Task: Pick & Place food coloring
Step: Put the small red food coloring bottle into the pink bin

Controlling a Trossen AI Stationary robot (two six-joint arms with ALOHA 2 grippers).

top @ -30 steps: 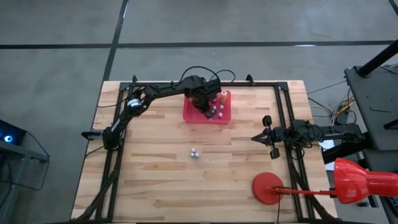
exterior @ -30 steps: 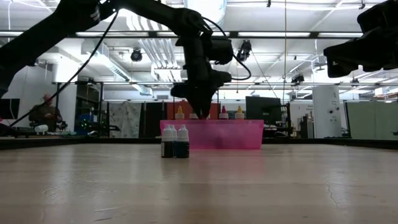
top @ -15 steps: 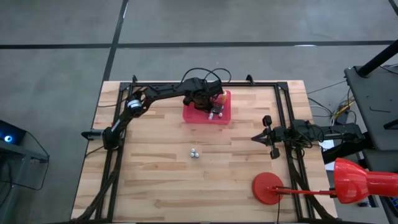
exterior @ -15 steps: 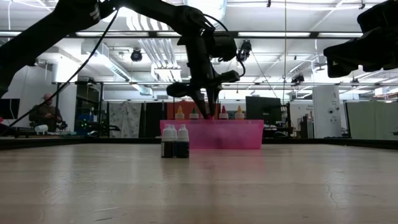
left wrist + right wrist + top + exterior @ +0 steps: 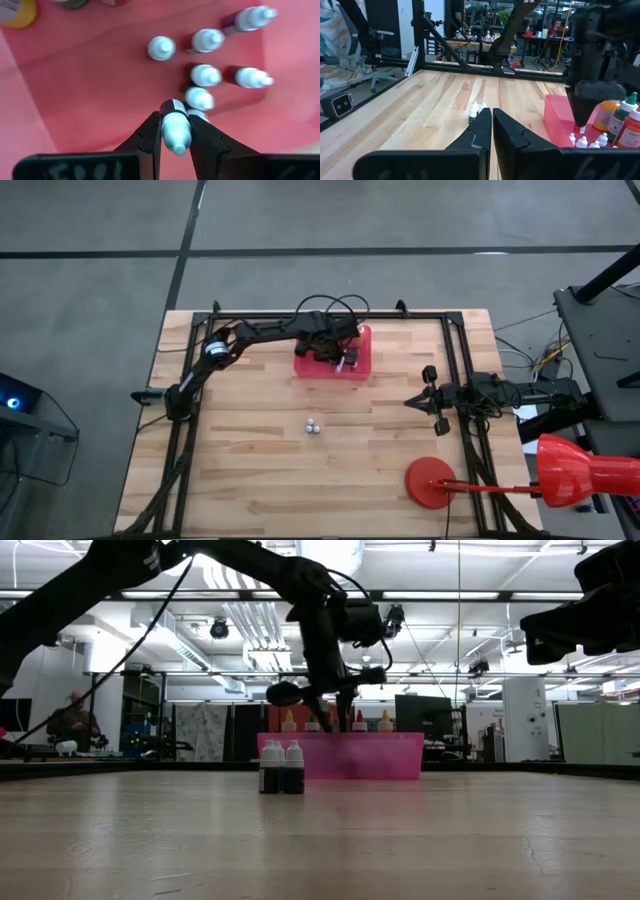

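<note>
A red tray (image 5: 312, 364) stands at the table's far middle, pink in the low view (image 5: 380, 756). In it stand several small white-capped food coloring bottles (image 5: 205, 75) and a few taller ones (image 5: 607, 114) along its far side. My left gripper (image 5: 339, 350) points down over the tray (image 5: 90, 90), shut on one small bottle (image 5: 175, 127). Three more small bottles (image 5: 313, 426) stand on the bare wood nearer the middle (image 5: 282, 767). My right gripper (image 5: 408, 401) waits level at the table's right side, shut (image 5: 492, 114). My left gripper pinches the small bottle by the sides of its white cap (image 5: 175, 131) between its two fingers (image 5: 150, 134). They come from above, pointing steeply down. The bottle stands cap up, its dark body (image 5: 173, 106) below the fingertips over the tray floor; whether its base touches, I cannot tell.
A red disc on a stick (image 5: 432, 481) lies at the table's near right corner. Black frame rails (image 5: 186, 430) run along the table's left, right and far sides. Bare wood lies between the tray and the near edge.
My left gripper has rolled about its own pointing line above the tray and has sunk a little, staying shut on the small bottle. The bottles in the tray and the three on the wood have not moved.
</note>
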